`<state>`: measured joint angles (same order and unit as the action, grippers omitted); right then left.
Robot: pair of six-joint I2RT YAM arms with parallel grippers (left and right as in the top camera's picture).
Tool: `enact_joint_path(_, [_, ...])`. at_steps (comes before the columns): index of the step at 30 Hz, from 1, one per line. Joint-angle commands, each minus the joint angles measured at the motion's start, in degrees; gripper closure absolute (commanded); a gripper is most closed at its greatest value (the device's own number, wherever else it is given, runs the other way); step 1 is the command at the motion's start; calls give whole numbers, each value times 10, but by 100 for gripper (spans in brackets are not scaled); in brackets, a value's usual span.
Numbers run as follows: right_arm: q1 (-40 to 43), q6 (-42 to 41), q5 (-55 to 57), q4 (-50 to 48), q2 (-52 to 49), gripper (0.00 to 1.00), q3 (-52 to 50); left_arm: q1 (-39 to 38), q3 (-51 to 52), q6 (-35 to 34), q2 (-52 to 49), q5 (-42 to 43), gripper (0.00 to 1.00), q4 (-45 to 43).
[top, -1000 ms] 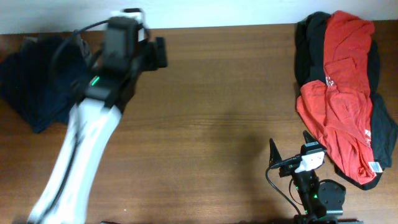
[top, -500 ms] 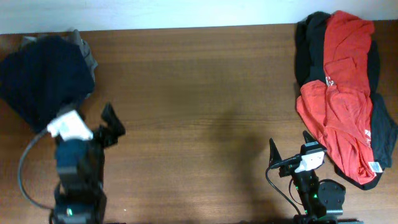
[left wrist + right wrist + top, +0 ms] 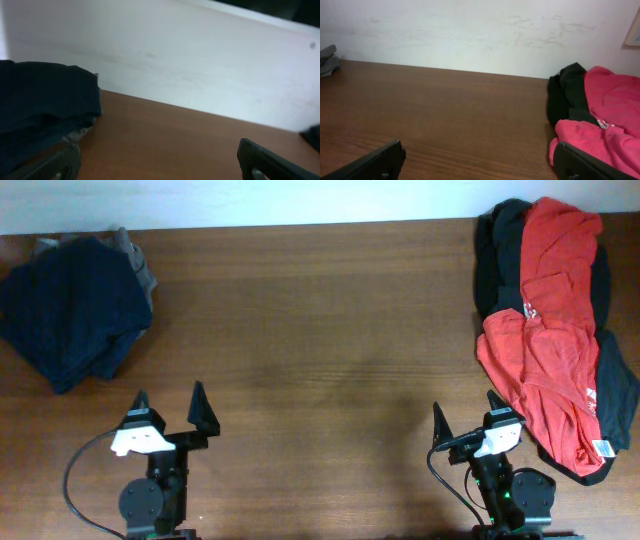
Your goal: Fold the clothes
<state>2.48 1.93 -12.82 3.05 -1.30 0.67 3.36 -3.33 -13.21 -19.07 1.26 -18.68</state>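
The folded dark navy shorts [image 3: 72, 308] lie at the table's far left, on top of a grey garment [image 3: 140, 268]; they also show in the left wrist view [image 3: 42, 107]. A red T-shirt [image 3: 545, 330] lies crumpled over black garments [image 3: 500, 250] at the far right, and shows in the right wrist view [image 3: 607, 127]. My left gripper [image 3: 170, 408] is open and empty at the front left, apart from the shorts. My right gripper [image 3: 465, 415] is open and empty at the front right, beside the red T-shirt's lower edge.
The brown wooden table [image 3: 330, 350] spans the view. A white wall [image 3: 300, 200] runs along the table's back edge. The arm bases sit at the front edge.
My left arm has drawn back from the navy shorts at the far left to the front edge. The shorts stay folded on the pile. The right arm has not moved.
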Motion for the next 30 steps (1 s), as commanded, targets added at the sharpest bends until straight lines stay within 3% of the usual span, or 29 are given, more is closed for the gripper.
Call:
enact_joint_path(1, [3,-3,9,4,3,1,-3,2,28,40,22,33,1,-3])
enact_joint_path(16, [3,-3,9,4,3,1,-3,2,28,91,189,31,1,230])
enact_joint_path(30, [3,-3,9,4,3,1,-3,3,28,101,187,29,1,231])
